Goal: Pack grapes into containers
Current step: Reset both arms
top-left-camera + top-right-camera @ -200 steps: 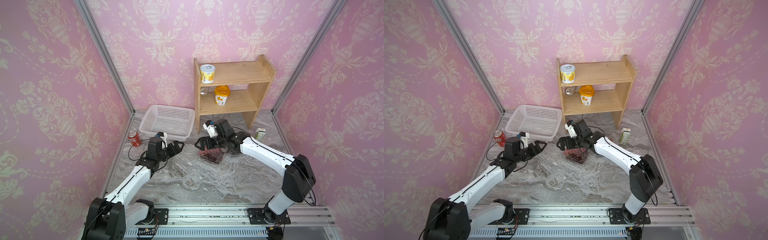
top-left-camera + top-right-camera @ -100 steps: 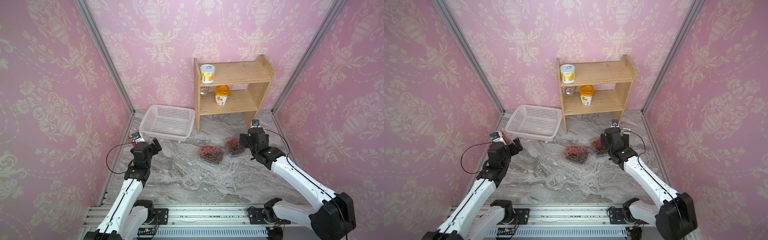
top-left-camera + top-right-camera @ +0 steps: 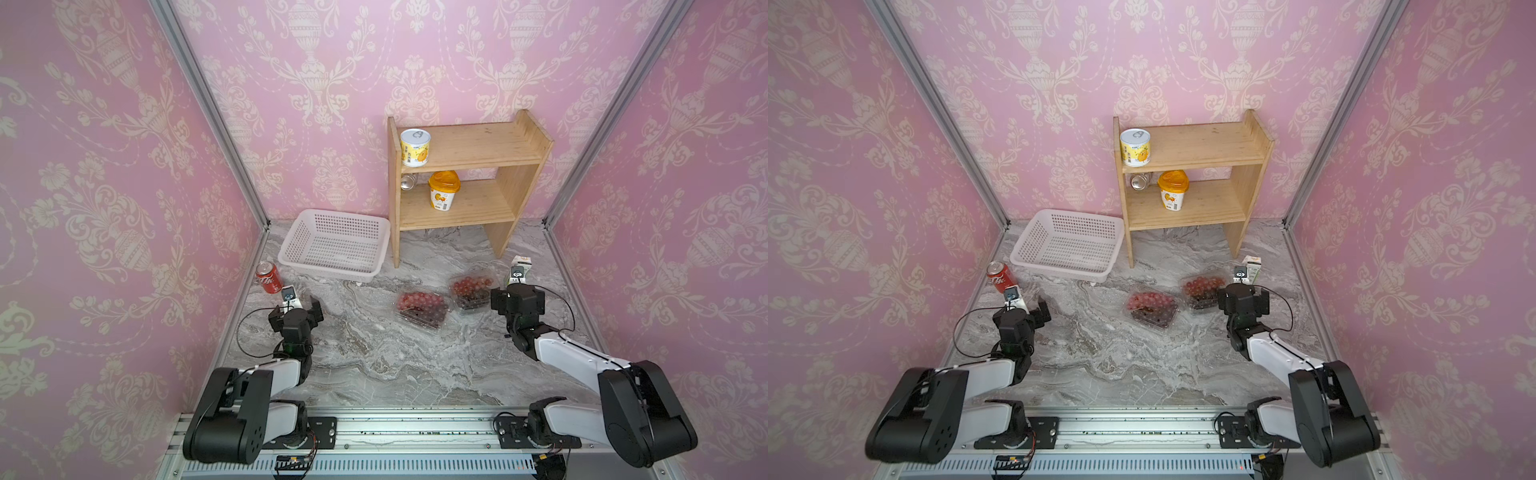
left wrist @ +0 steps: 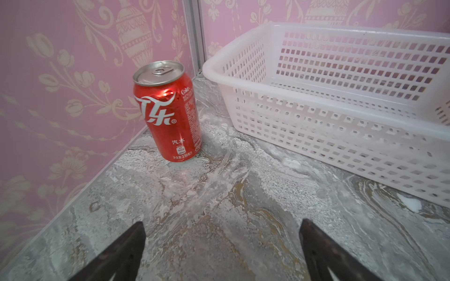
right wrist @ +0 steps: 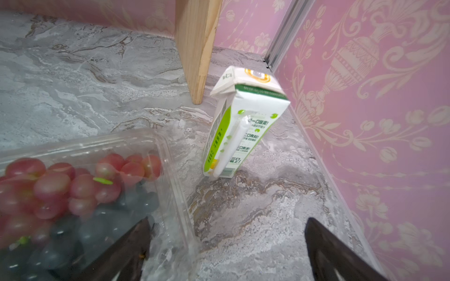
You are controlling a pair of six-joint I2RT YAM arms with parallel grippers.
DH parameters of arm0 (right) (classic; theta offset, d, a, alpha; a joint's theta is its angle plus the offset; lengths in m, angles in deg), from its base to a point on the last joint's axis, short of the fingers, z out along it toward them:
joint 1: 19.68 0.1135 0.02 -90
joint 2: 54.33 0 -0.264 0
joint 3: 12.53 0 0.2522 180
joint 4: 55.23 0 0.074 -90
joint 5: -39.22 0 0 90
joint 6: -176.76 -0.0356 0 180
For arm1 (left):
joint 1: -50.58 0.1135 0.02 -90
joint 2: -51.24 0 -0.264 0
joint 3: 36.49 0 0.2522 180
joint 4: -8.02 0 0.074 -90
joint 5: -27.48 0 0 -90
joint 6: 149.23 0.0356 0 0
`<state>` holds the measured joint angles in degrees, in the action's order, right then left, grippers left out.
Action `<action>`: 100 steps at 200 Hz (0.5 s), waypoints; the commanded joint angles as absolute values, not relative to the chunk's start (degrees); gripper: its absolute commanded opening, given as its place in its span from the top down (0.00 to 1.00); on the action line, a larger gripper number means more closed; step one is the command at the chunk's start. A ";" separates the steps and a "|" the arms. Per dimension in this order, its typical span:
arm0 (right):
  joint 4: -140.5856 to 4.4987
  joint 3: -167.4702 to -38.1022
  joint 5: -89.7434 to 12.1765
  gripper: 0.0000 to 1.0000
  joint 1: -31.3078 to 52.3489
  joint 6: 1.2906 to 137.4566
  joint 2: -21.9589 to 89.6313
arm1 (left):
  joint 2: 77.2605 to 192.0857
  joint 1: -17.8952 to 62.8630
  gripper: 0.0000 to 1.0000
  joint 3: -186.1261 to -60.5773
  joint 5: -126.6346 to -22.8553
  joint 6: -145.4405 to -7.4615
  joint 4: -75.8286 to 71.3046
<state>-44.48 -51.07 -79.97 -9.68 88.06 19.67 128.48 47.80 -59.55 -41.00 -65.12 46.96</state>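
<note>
Two clear plastic containers lie side by side on the marble table in both top views, one nearer the middle (image 3: 422,311) and one to its right (image 3: 471,291). Each holds grapes (image 3: 1148,300), light red over dark ones. My right gripper (image 3: 517,293) hangs open just right of the right container, nothing between its fingers. In the right wrist view the container's rim (image 5: 102,143) and its pink grapes (image 5: 48,187) fill one side, and one finger (image 5: 136,240) overlaps its near corner. My left gripper (image 4: 221,221) is open over bare table near the left wall, far from the containers.
A white perforated basket (image 3: 336,245) stands at the back left and a red soda can (image 4: 170,112) by the left wall. A wooden shelf (image 3: 465,199) carries yellow tubs. A green-and-white carton (image 5: 241,131) stands near the right wall, just beyond my right gripper.
Both arms have drawn back from the containers in the middle: the left toward the can by the left wall, the right to the right of the containers. Both grippers stay open.
</note>
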 commanded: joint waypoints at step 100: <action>-22.72 -48.75 -55.66 0.00 -17.87 84.26 31.37 | 144.98 49.85 0.01 -69.32 -46.98 -60.82 55.10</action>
